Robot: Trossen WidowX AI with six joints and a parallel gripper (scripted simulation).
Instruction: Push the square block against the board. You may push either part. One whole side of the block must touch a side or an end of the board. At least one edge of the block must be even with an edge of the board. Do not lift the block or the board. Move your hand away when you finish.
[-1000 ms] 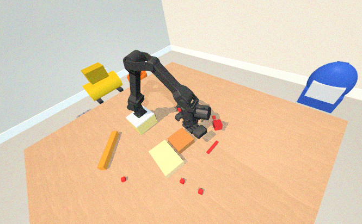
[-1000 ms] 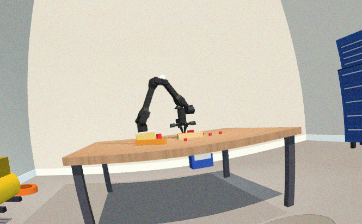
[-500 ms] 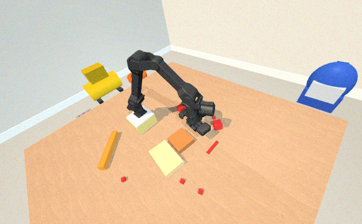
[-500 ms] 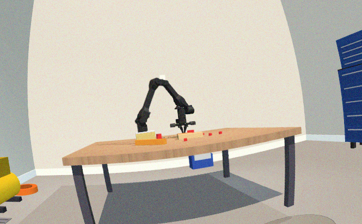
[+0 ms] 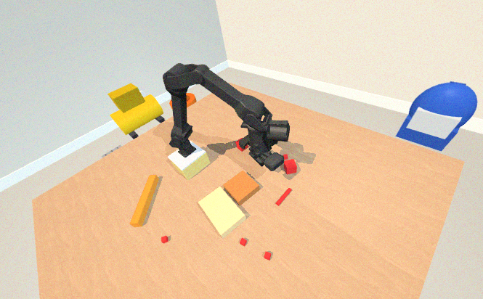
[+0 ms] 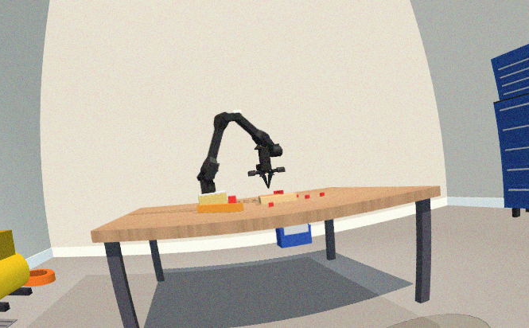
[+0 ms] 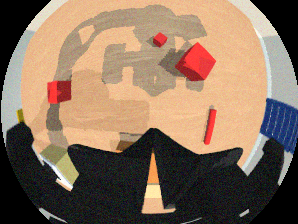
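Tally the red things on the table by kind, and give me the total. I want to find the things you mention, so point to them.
Small red cubes point(image 5: 164, 239) point(image 5: 242, 242) point(image 5: 267, 255) point(image 5: 285, 156) point(image 6: 270, 204) point(image 6: 307, 197) point(image 6: 321, 194) point(image 7: 160, 39): 4
Larger red blocks point(image 5: 290, 166) point(image 5: 240, 145) point(image 6: 231, 199) point(image 6: 278, 192) point(image 7: 196, 62) point(image 7: 59, 92): 2
Thin red stick point(image 5: 283, 196) point(image 6: 297, 196) point(image 7: 210, 127): 1
Total: 7

The black arm is bent in a high arch, its gripper pointed downward, raised above the tabletop, fingertips closed together.
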